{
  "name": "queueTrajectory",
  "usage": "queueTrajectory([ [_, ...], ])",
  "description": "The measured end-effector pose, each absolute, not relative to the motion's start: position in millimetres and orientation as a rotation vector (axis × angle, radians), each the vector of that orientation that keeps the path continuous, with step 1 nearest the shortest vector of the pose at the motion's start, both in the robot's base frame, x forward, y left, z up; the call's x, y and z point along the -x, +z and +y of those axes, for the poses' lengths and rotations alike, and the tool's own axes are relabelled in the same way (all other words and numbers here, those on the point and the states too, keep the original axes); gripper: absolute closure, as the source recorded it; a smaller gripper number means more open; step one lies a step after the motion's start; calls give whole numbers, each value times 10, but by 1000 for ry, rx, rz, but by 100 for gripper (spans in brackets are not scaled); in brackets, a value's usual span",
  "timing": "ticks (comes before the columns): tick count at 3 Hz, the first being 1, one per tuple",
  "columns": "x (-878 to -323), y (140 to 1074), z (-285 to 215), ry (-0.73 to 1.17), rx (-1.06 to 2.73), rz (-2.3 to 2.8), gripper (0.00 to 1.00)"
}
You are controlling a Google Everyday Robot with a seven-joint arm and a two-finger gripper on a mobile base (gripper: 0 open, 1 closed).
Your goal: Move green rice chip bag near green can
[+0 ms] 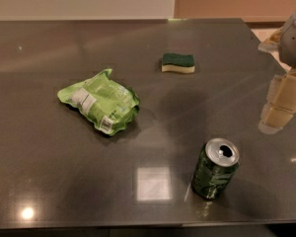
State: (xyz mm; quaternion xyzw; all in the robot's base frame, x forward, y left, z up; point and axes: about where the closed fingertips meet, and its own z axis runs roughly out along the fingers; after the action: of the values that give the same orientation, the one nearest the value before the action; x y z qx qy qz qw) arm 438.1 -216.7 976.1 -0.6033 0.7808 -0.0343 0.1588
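Observation:
The green rice chip bag [100, 100] lies flat on the dark grey table [49, 172], left of centre, with its white label panels and barcode facing up. The green can [214, 169] stands upright near the front edge, right of centre, its silver top open at the pull-tab hole. The bag and the can are well apart. My gripper [277, 113] hangs at the right edge of the view, above the table, to the right of and beyond the can and far from the bag. It holds nothing that I can see.
A yellow sponge with a dark green top [178, 62] lies toward the back, right of centre. The table's front edge runs just below the can. A pale wall stands behind the table.

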Motion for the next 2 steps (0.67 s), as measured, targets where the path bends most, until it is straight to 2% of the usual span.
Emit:
queueTrajectory([
  [2,-4584,9780,-2038,-81,1739,2217,0],
])
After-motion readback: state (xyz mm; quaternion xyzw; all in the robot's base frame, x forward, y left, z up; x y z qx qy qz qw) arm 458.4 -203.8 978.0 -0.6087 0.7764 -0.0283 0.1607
